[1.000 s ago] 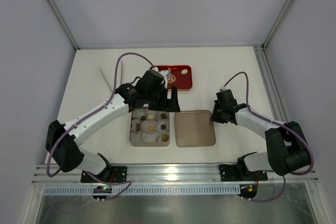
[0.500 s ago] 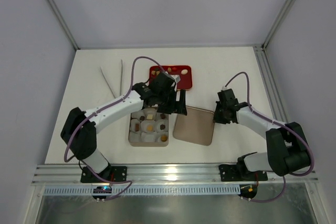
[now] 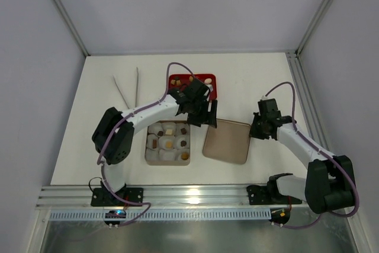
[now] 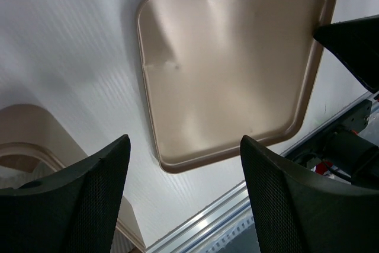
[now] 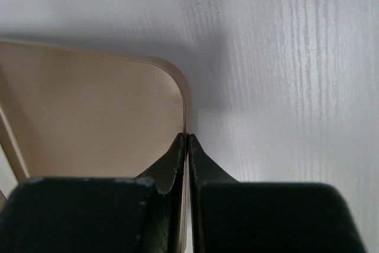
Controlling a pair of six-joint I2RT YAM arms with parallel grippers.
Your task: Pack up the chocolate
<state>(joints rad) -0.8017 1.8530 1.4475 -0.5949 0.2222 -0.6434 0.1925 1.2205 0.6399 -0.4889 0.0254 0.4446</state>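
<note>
**Right gripper has taken the lid by its rim; chocolate only partly packed**

Right gripper point(image 5: 187, 139): jaws pressed together on the raised edge of the flat tan metal lid with rounded corners point(image 5: 89, 111), close to one corner. A second ago these jaws stood slightly apart beside that edge. The grip is new.

Left gripper point(image 4: 183, 164): jaws wide apart, nothing between them, hanging above the lid's far left corner. A second ago it was over the tin. It has since swung right, though its fingers have narrowed a little.

Lid: previously square beside the tin, now turned askew and drawn slightly away towards the right arm. Whether it is off the white table point(image 3: 266, 81) cannot be told.

Tan square tin point(image 3: 168, 163): open, lined with white crinkled paper cups point(image 3: 161, 154). Several cups hold brown, tan and cream bite-size chocolate pieces point(image 3: 169, 144). Some cups look empty, though the view is too small to be sure.

Flat red rectangular tray point(image 3: 212, 91): beyond the tin, partly under the left arm, with a few loose pieces on it.

Assessment: closing the tin appears to be starting, with the left gripper placed to assist. With sweets on the tray, packing looks incomplete. A one-corner hold may let the lid swing.
</note>
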